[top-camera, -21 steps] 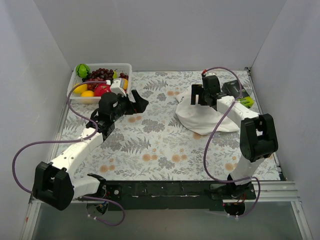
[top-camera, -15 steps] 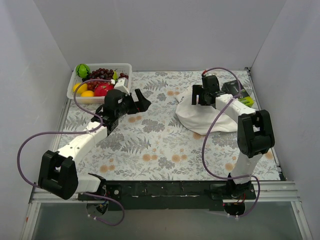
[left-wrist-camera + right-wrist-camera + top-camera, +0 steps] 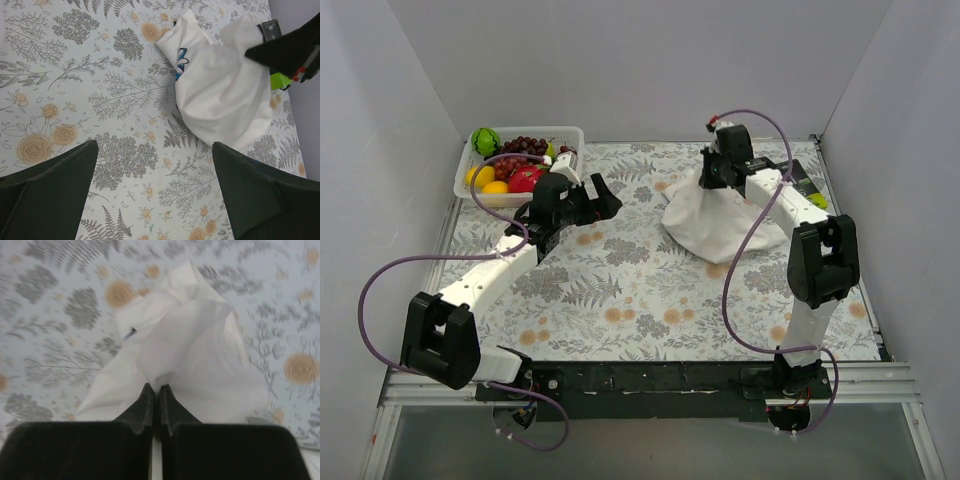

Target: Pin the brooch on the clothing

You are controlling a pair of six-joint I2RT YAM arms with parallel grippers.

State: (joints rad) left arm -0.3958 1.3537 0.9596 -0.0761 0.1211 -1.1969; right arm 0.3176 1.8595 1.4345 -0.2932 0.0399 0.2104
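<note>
The clothing, a white T-shirt, lies bunched at the back right of the floral tablecloth, pulled up into a peak. My right gripper is shut on that peak of cloth; in the right wrist view its fingertips pinch the white fabric. The left wrist view shows the shirt with part of its blue logo in a fold. My left gripper hangs open over the tablecloth left of the shirt, with nothing between its fingers. The brooch is out of view.
A white basket of fruit stands at the back left, just behind the left arm. A green object and a dark device lie by the right wall behind the shirt. White walls close in three sides.
My right gripper closed on the shirt and drew it up and back to the left, so the cloth now peaks. The left arm reached slightly further toward the middle, still open.
</note>
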